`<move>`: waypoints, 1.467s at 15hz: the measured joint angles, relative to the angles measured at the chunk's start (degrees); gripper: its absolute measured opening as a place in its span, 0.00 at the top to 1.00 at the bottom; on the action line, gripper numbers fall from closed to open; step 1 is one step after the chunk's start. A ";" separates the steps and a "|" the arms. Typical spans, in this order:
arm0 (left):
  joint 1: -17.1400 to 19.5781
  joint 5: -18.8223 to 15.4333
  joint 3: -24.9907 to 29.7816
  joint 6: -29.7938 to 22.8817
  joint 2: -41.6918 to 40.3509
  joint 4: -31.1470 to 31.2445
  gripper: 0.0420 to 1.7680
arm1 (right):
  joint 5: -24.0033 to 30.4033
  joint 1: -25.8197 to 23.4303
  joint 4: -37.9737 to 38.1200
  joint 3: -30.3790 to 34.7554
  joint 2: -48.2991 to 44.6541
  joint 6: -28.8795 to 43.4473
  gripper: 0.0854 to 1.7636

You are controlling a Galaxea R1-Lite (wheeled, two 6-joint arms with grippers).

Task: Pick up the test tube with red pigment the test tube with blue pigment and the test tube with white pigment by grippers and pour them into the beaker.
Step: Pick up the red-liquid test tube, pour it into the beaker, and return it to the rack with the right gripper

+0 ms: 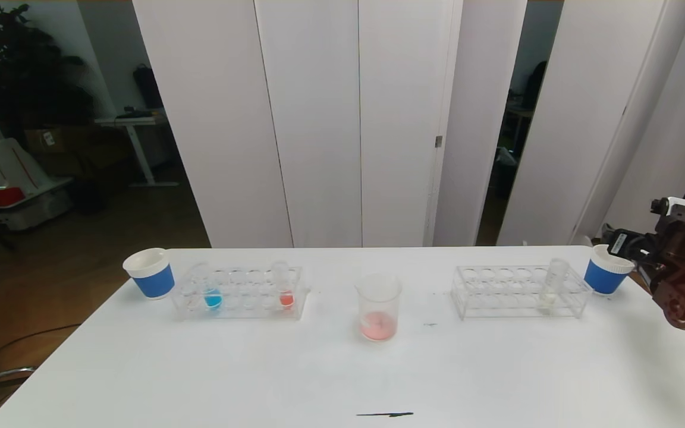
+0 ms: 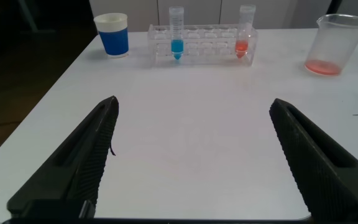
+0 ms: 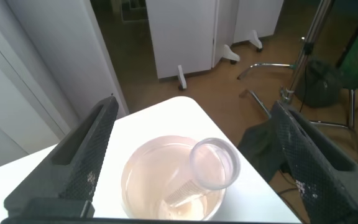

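Observation:
The beaker [image 1: 378, 306] stands mid-table with a little pink-red liquid in it. To its left, a clear rack [image 1: 241, 292] holds the test tube with blue pigment [image 1: 212, 297] and the test tube with red pigment [image 1: 285, 292], both upright. The test tube with white pigment [image 1: 550, 285] stands in the right rack [image 1: 521, 291]. My right gripper [image 3: 194, 104] hangs open over a paper cup [image 3: 138, 180], in which a clear tube [image 3: 213, 165] leans. My left gripper [image 2: 194, 102] is open over bare table, well short of the blue tube [image 2: 177, 45] and red tube [image 2: 243, 45].
A white-and-blue paper cup [image 1: 149, 273] sits at the far left of the table and another [image 1: 607, 270] at the far right corner, under my right arm [image 1: 684, 261]. White partition panels stand behind the table. A dark mark lies near the front edge [image 1: 385, 414].

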 joint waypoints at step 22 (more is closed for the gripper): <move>0.00 0.00 0.00 0.00 0.00 0.00 0.02 | 7.81 13.86 40.66 9.83 -53.02 -3.51 0.01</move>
